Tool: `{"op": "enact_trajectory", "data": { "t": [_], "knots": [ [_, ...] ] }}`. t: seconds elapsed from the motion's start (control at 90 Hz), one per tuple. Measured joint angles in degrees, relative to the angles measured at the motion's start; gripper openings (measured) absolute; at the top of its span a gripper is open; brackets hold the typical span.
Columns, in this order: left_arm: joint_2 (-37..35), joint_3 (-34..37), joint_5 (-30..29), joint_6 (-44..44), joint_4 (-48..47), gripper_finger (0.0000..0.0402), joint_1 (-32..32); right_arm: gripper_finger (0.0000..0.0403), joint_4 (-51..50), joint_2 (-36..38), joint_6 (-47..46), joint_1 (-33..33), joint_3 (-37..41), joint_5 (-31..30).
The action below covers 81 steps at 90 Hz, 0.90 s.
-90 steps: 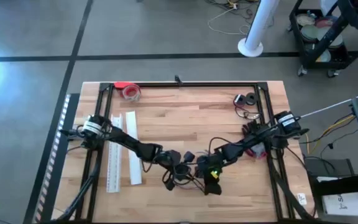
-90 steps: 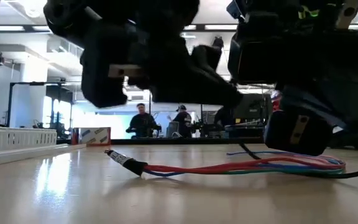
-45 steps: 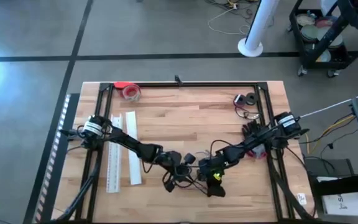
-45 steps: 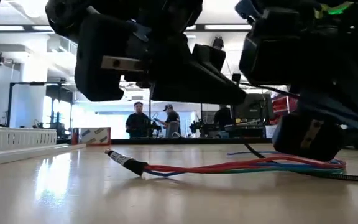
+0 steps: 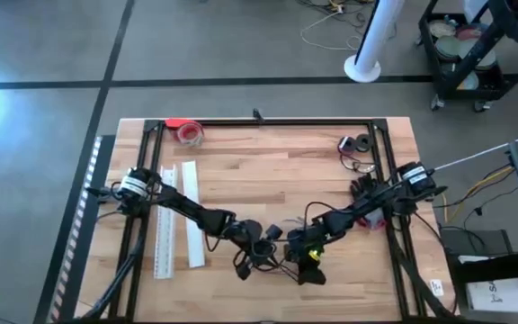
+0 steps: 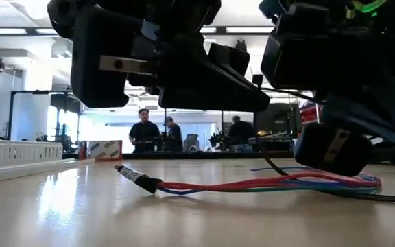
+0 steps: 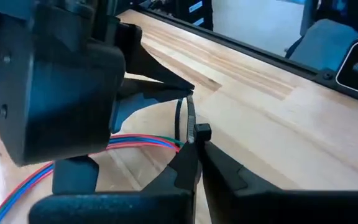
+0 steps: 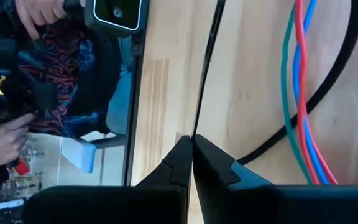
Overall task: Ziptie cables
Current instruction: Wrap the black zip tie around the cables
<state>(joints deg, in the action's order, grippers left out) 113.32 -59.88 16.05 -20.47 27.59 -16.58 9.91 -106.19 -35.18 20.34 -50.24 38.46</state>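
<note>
Near the desk's (image 5: pixel 268 171) front edge, at its middle, the cables (image 6: pixel 266 182), red, blue and green, lie flat. The left pincer (image 7: pixel 189 134) is closed on a thin black zip tie (image 7: pixel 178 119). The right pincer (image 8: pixel 192 144), just beside it, pinches the same tie.

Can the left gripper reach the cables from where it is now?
Probably yes. The left gripper hangs just above the cables, which lie bare on the table; nothing lies between, though its fingers already pinch a thin black tie.
</note>
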Motion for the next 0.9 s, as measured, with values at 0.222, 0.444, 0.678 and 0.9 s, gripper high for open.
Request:
{"op": "enact_trajectory", "data": {
  "t": [0.222,0.444,0.678,0.9],
  "knots": [
    [0.00,-0.01,-0.03,-0.04,0.13,0.0000,0.00,0.0000,0.03,0.00,-1.40,0.02,0.00,0.21],
    [0.00,0.00,-0.07,-0.04,0.13,0.0000,0.00,0.0000,1.64,0.00,-2.66,-0.26,0.00,0.57],
    [0.00,0.00,-0.09,-0.09,0.09,0.0000,0.00,0.0000,1.57,0.00,-3.15,-0.95,0.00,0.95],
    [-0.01,-0.01,-0.45,-0.49,0.28,0.0000,0.00,0.0000,4.35,0.00,-3.72,-2.81,0.00,2.75]
  ]
}}
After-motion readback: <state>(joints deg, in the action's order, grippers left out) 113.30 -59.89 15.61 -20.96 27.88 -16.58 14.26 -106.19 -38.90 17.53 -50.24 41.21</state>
